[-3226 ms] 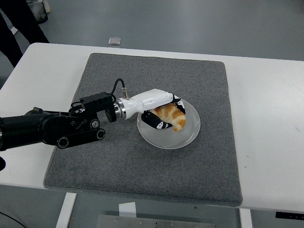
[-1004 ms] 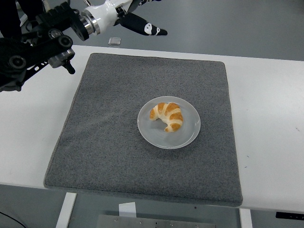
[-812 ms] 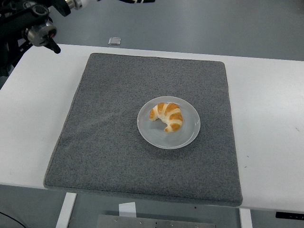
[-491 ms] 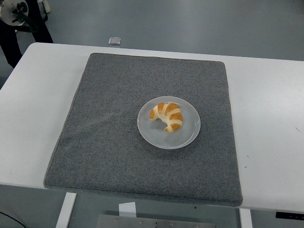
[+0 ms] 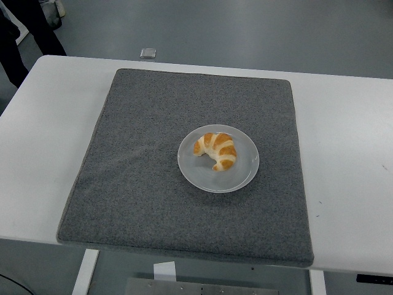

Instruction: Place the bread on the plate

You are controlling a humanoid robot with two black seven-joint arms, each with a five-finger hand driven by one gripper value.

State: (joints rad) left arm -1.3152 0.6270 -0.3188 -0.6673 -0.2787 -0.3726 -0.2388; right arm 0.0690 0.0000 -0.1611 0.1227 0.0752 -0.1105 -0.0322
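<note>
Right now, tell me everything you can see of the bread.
The bread is a single croissant, curved into a crescent, golden brown with paler cream bands running across its ridges. It looks whole and undamaged. It lies flat on the round, pale grey plate, a little above and left of the plate's middle, with its two tips pointing toward the left and the near side. Only the plate touches it; no hand is near it. The plate itself sits on the grey mat.
</note>
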